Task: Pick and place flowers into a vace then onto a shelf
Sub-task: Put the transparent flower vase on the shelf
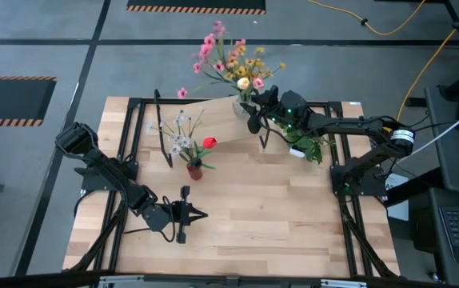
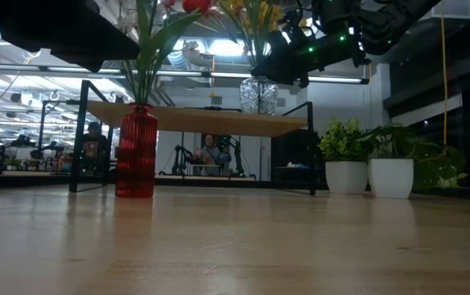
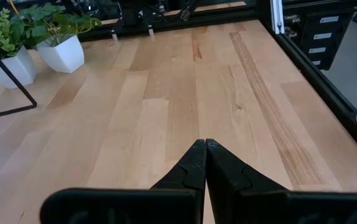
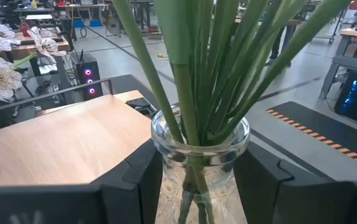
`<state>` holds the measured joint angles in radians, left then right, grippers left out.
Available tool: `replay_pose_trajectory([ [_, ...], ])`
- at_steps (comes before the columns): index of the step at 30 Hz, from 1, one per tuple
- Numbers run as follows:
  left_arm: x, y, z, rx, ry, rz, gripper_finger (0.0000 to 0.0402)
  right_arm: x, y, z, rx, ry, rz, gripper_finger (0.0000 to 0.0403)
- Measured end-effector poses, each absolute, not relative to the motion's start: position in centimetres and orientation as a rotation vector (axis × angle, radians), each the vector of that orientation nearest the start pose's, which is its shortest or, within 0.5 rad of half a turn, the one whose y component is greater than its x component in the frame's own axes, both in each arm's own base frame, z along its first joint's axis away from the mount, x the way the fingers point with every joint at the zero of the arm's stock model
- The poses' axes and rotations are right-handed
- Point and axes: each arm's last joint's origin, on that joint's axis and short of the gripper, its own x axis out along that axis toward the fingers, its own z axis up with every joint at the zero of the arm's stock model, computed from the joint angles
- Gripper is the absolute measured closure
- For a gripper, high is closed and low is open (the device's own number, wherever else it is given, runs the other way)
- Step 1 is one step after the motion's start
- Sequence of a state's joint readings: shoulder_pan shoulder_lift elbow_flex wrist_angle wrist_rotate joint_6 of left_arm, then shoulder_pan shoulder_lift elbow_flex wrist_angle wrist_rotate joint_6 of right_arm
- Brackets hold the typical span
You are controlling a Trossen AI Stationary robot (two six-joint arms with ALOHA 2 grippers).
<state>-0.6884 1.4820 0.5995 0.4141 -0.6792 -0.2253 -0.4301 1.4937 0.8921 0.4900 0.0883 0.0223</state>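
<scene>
- The right gripper (image 1: 249, 108), a dark two-finger claw on the right arm, reaches to the far middle of the table, over the far right part of the shelf.
- Its fingers (image 4: 135, 177) stand partly apart and press on either side of a clear glass vase (image 4: 198, 165), so the vase sits clamped between them.
- A bunch of flowers (image 1: 233, 60) with thin green stems and pink, yellow and cream heads stands in that clear vase; the heads spread out past the far edge of the table in the high view.
- In the low view the clear glass vase (image 2: 258, 95) is at the top surface of the shelf; whether it touches the board or is just above it cannot be told.
- The shelf (image 2: 194, 120), a wide light-wood board on thin black metal legs, stands across the far part of the wooden tabletop (image 1: 277, 216).
- A ribbed red glass vase (image 2: 136, 152) stands on the tabletop in front of the shelf's left half, holding green stems with a red head (image 1: 209, 143) and pale white heads (image 1: 180, 132).
- The left gripper (image 1: 193, 214), dark and two-fingered, hangs over the near left part of the tabletop, well apart from both vases.
- Its fingers (image 3: 191, 165) are pressed together with nothing between them.
- Two bushy green plants in white pots (image 2: 370, 172) stand at the right, by the shelf's right end.
</scene>
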Motion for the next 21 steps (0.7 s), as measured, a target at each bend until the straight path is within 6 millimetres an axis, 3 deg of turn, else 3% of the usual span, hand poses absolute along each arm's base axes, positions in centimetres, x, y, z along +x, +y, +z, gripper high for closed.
replay_pose_trajectory([
  [9,22.71,-16.33,17.46,0.073,0.361,0.031,0.0396,29.99,-14.04,26.48,0.07,0.125,-0.52,0.0152],
  [21,22.7,-16.4,17.44,0.025,0.367,0.015,0.0396,29.22,-13.62,26.99,0.079,0.17,-0.515,0.0165],
])
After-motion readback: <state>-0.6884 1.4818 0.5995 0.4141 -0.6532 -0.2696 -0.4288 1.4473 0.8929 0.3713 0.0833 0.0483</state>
